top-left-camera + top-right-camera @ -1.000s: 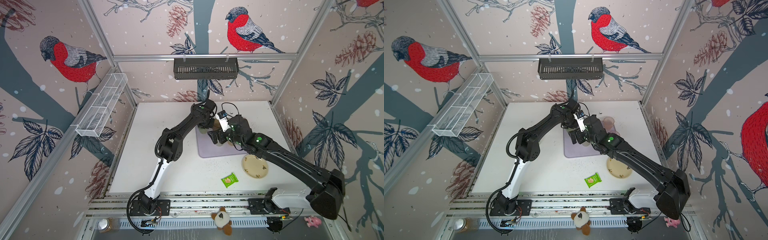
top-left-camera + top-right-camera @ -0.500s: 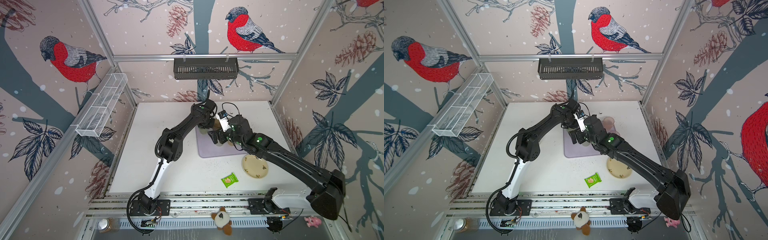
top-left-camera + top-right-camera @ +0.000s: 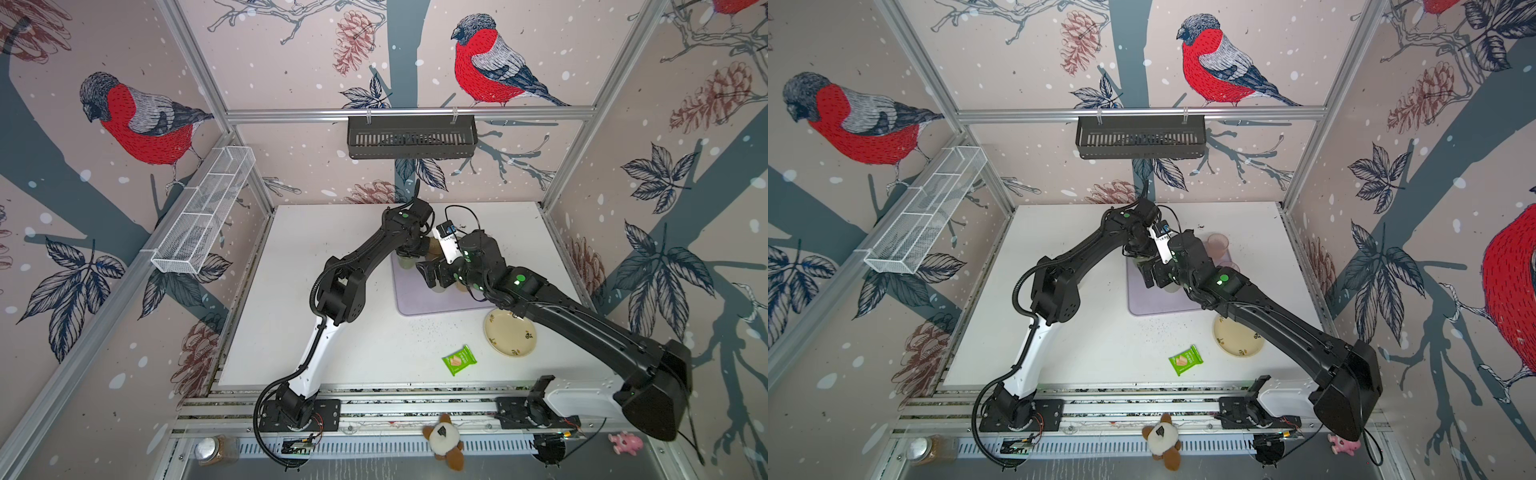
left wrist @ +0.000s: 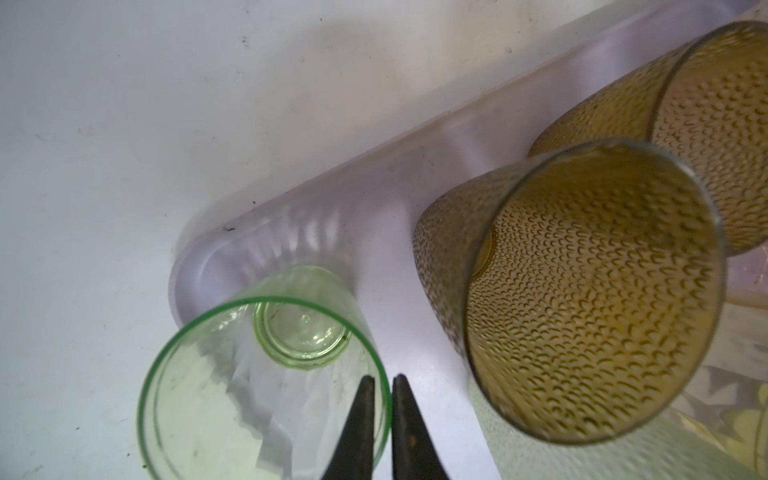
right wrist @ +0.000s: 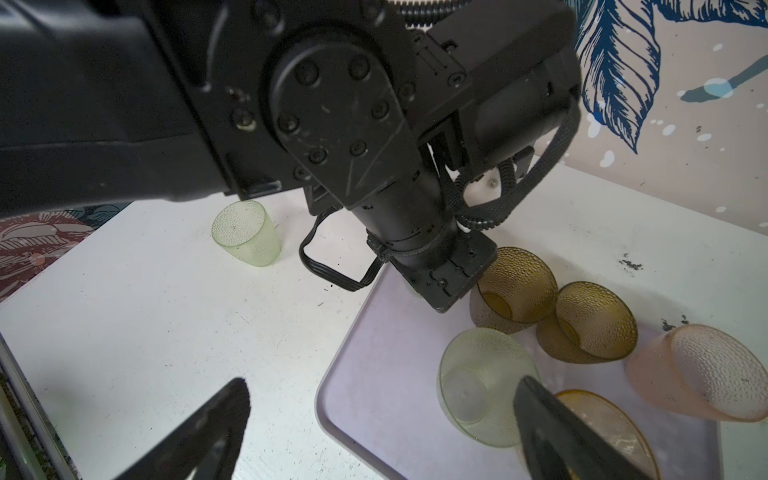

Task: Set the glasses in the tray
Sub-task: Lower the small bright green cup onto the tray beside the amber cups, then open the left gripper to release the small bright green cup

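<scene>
The lilac tray (image 3: 419,299) (image 4: 374,195) lies mid-table. A green glass (image 4: 266,374) stands upright in its corner. My left gripper (image 4: 383,378) (image 3: 409,253) is shut on that glass's rim, one finger inside and one outside. Two brown glasses (image 4: 582,291) (image 5: 594,320) stand beside it in the tray, along with a frosted pale glass (image 5: 482,382) and an amber one (image 5: 602,432). A pink glass (image 5: 706,374) is at the tray's edge. Another green glass (image 5: 245,237) stands on the table. My right gripper (image 5: 382,382) (image 3: 432,274) hangs open over the tray's corner, holding nothing.
A cream flowered plate (image 3: 510,332) lies just in front of the tray on the right, with a green snack packet (image 3: 459,360) nearer the front edge. A black slotted basket (image 3: 411,137) hangs on the back wall and a white wire shelf (image 3: 203,216) on the left wall.
</scene>
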`<state>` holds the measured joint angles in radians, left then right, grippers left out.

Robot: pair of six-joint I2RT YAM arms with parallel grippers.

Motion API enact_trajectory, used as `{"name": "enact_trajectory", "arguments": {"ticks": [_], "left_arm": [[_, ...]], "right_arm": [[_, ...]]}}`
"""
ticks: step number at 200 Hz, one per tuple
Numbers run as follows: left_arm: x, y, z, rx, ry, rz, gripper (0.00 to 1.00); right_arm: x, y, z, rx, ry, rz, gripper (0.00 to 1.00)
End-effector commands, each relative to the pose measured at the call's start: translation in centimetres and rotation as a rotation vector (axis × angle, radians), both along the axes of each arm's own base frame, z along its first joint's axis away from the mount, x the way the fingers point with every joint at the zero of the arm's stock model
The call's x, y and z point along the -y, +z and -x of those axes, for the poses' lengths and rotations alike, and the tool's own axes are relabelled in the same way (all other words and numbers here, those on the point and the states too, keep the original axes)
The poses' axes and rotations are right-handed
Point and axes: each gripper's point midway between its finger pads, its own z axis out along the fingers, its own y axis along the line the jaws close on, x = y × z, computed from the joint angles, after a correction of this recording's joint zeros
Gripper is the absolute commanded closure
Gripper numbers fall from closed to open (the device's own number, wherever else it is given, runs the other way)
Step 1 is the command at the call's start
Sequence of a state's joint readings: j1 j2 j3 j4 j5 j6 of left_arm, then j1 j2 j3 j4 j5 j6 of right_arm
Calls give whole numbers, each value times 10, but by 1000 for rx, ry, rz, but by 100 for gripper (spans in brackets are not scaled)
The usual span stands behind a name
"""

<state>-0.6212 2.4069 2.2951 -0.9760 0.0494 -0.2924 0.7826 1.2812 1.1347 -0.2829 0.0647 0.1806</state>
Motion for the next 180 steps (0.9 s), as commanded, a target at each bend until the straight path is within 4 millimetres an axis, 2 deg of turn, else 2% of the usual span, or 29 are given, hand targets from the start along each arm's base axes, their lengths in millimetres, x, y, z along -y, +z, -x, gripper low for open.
{"name": "enact_trajectory", "arguments": {"ticks": [1,180], "left_arm": [[1,4,-1,7,12,7,87],[-2,24,0,36,17,10,82]], "right_arm": [[1,5,-2,17,-10,-12,0],[3,6,0,17,-18,-26,1]]}}
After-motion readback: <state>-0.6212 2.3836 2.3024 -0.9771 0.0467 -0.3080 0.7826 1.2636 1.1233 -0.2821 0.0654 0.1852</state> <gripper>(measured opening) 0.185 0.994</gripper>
